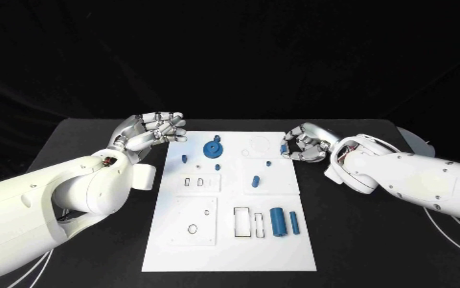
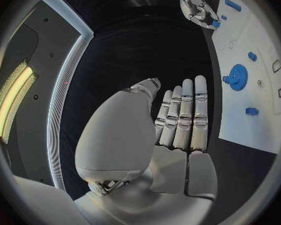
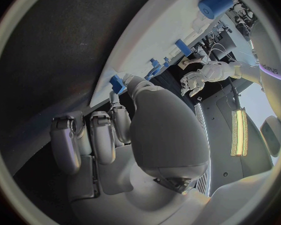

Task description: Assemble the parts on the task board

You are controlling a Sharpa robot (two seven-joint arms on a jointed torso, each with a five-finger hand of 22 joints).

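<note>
The white task board (image 1: 230, 241) lies in the middle of the black table. A blue gear (image 1: 213, 148) stands near the board's far edge, with small blue pegs (image 1: 255, 181) around it. Two blue cylinders (image 1: 277, 221) lie side by side toward the board's right near corner. My right hand (image 1: 307, 144) hovers over the board's far right corner and pinches a small blue part (image 3: 117, 83) at its fingertips; the same part (image 1: 286, 147) juts toward the board. My left hand (image 1: 153, 130) hangs just off the board's far left corner, its fingers (image 2: 181, 117) held straight with nothing in them.
Rectangular and round recesses (image 1: 242, 220) are cut into the board's near half. Black tabletop (image 1: 96, 148) runs along both sides of the board. A white cable (image 1: 433, 216) curves by the right arm near the table's right edge.
</note>
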